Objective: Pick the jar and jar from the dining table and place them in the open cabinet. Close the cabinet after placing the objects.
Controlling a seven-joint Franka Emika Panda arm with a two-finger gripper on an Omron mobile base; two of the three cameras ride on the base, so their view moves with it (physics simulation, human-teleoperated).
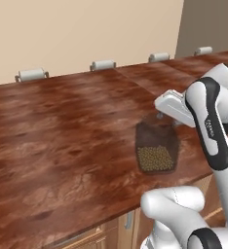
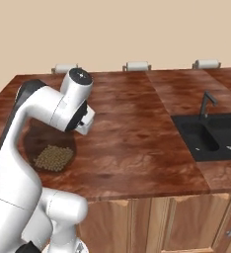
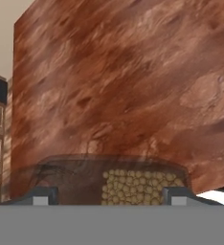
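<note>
Hand view looks along the gripper (image 3: 106, 196) at the wide, round-shouldered, dark-tinted glass jar of olive-yellow pellets (image 3: 133, 184), which sits directly ahead and fills the span between the 2 small dark fingertips (image 3: 41, 195). One tip rises by the jar's left edge and the other by its right edge, so the fingers are spread wide, one on either side of the glass; whether they touch it cannot be told. The pellets are heaped toward the right half of the jar.

From the left base view, the jar (image 1: 157, 146) stands upright on the glossy reddish-brown wood-grain dining table (image 1: 62, 136), near its front edge, with the white arm's hand just above its top. Pale grey chair backs (image 1: 32, 74) line the far edge.

From the right base view, the jar (image 2: 51, 150) sits below the hand, well apart from the black sink with its dark faucet (image 2: 209, 133).
</note>
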